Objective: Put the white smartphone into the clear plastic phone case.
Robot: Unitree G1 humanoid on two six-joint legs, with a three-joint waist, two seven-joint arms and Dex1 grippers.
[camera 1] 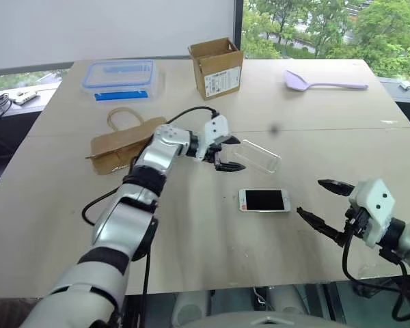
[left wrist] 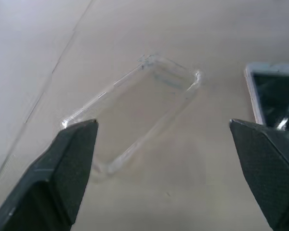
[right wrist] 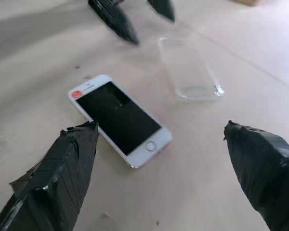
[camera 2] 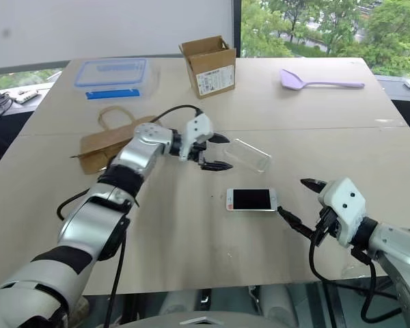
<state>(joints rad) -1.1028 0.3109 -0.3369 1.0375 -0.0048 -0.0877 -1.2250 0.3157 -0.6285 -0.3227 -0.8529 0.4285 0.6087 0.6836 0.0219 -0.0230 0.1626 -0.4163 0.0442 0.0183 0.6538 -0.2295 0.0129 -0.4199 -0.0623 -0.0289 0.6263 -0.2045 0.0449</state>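
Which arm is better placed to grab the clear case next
Left. The left gripper hangs open right beside the clear plastic phone case. The right gripper, also open, sits nearer the white smartphone.

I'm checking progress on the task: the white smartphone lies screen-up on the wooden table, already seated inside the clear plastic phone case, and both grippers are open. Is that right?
Not quite. The white smartphone lies screen-up on the wooden table, but apart from the clear plastic phone case, which lies empty beside it, as the right wrist view shows. The left gripper and right gripper do have open jaws.
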